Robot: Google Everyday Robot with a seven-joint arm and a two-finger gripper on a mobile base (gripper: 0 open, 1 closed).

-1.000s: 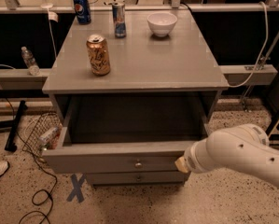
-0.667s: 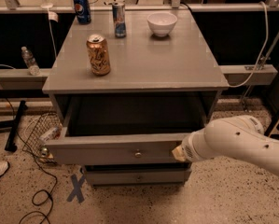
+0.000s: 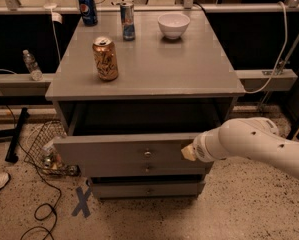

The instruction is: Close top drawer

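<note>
The wide grey-painted wooden top drawer stood partly pulled out of the grey cabinet, its long front panel forward of the two lower drawers. A small round metal knob sat at the panel's centre. The gripper, at the end of a white arm, was at the right part of that front panel, right of the knob. How the gripper was set could not be told. A gold drink can and a white bowl stood on the cabinet top.

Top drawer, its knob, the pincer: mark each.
top drawer (image 3: pixel 109 151), camera view, front panel left of the knob
knob (image 3: pixel 147 153), camera view, its round face
pincer (image 3: pixel 188 152), camera view, tip at the drawer front's right side
</note>
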